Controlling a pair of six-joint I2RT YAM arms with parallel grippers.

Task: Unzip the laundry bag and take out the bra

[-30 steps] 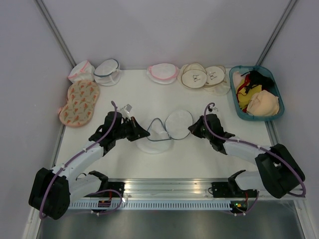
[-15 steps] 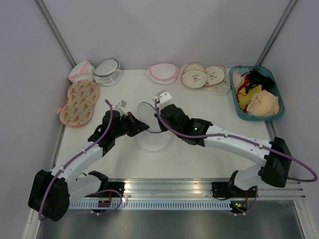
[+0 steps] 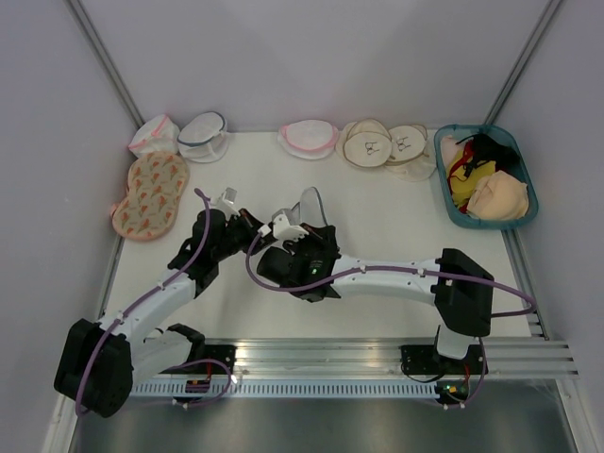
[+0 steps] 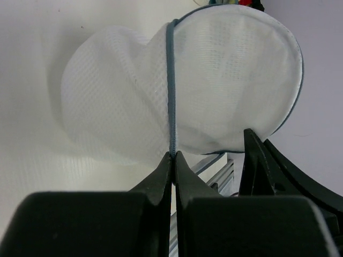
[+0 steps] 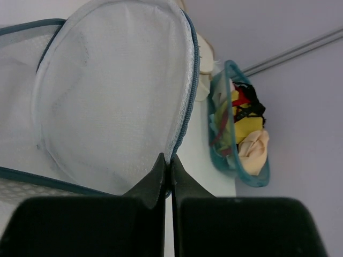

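So the laundry bag [image 4: 123,101] is held up off the table, well left of the teal basket [image 3: 441,179] and closer to the arm bases. The left gripper [image 4: 172,156] has its fingers squeezed tight on the bag's blue-grey trim, on the side away from the basket. The right gripper [image 5: 169,160] is pinching the zipper edge of the round panel just as tightly. The peach bra [image 3: 500,196] sits in the basket with red and yellow garments [image 3: 462,184].

the right gripper [image 5: 168,167] has its fingers pressed together on the blue-grey trim of the white mesh laundry bag [image 5: 112,91], whose round panel rises above them. off right, a teal basket [image 5: 233,172] holds red, yellow and peach garments.
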